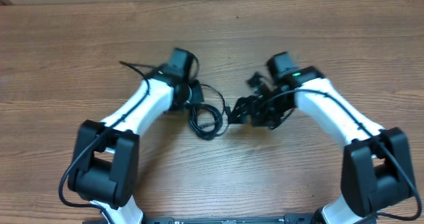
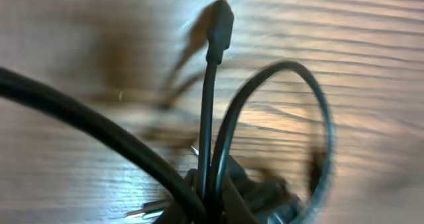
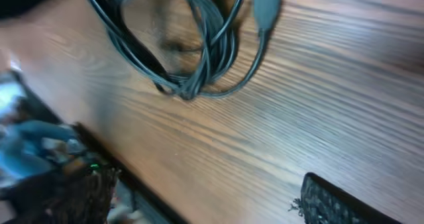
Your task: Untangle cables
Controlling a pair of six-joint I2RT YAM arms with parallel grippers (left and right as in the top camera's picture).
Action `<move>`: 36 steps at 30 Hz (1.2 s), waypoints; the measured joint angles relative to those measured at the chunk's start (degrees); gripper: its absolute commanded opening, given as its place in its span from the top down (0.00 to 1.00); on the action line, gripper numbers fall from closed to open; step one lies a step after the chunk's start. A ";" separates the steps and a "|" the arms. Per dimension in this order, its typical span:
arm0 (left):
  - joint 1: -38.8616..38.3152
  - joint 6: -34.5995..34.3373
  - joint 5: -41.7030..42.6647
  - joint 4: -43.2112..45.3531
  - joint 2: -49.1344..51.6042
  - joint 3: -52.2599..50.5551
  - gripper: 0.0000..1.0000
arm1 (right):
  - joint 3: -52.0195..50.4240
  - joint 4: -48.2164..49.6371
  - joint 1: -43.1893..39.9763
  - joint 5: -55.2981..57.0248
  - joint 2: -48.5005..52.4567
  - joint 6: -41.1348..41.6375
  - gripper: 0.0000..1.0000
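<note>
The thin black cables (image 1: 205,120) lie in a small coil on the wooden table between the two arms. My left gripper (image 1: 193,95) is at the coil's upper left. In the left wrist view it (image 2: 212,201) is shut on two cable strands (image 2: 207,118); one strand ends in a small plug (image 2: 220,22), the other bends into a loop (image 2: 311,98). My right gripper (image 1: 240,111) is just right of the coil, open and empty. In the right wrist view its fingers (image 3: 199,204) are spread wide, with the coil (image 3: 199,58) and a plug (image 3: 265,5) beyond them.
The wooden table (image 1: 212,25) extends all around. A thin black strand (image 1: 134,67) sticks out to the left of the left wrist. The table's near edge and the robot base (image 3: 99,177) show at the lower left of the right wrist view.
</note>
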 measured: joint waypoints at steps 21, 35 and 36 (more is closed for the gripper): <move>6.45 12.72 9.18 -2.69 3.48 2.25 0.96 | 0.00 24.06 17.38 20.63 1.51 5.88 0.55; 6.45 6.21 9.14 -1.36 7.72 2.25 0.96 | -0.02 29.66 17.35 23.43 7.06 5.99 0.61; 6.45 5.97 9.14 -1.25 7.72 2.25 0.96 | -0.02 29.62 17.35 23.37 7.06 5.99 0.62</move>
